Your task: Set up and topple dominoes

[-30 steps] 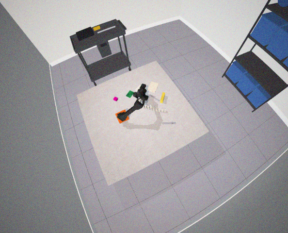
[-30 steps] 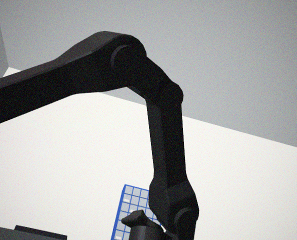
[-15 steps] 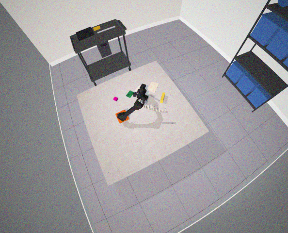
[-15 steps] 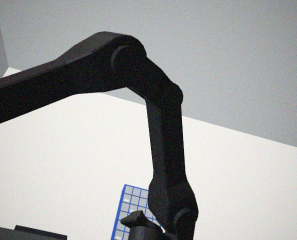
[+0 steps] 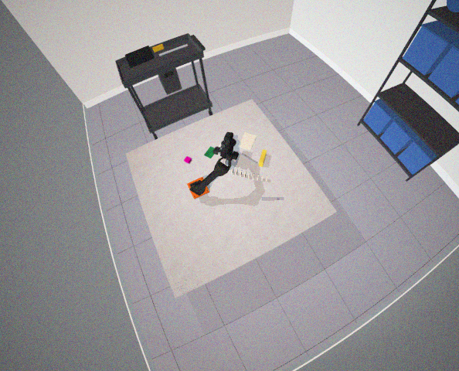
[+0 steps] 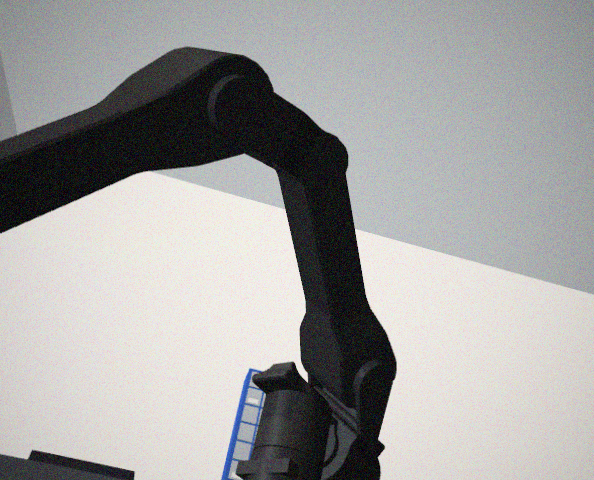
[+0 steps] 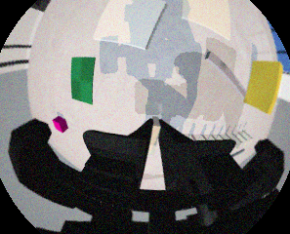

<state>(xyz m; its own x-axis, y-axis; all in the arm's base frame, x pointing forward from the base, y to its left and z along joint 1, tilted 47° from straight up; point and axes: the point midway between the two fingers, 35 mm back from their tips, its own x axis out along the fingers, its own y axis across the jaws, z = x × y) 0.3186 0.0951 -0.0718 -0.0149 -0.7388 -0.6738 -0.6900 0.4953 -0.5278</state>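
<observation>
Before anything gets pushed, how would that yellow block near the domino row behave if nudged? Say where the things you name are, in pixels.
The yellow block (image 5: 262, 158) (image 7: 265, 87) would probably keep its shape, since its edges look straight and crisp. With flat faces, it seems likelier to slide or tip than roll. It looks narrow from above, so a push on its broad face might topple it.

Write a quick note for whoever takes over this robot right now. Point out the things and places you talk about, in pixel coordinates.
Gripper (image 5: 232, 156) (image 7: 155, 121): shut on a pale domino (image 7: 155, 134), low over the mat.
Row of dominoes (image 5: 246, 174) (image 7: 218, 133): standing, on the wrist view's right; don't touch them.
Done: one domino gripped. I can't tell whether any missing ones are already placed.
Left: stand this one at the row's spacing and let go, add any others missing, then gently push only the end one.
</observation>
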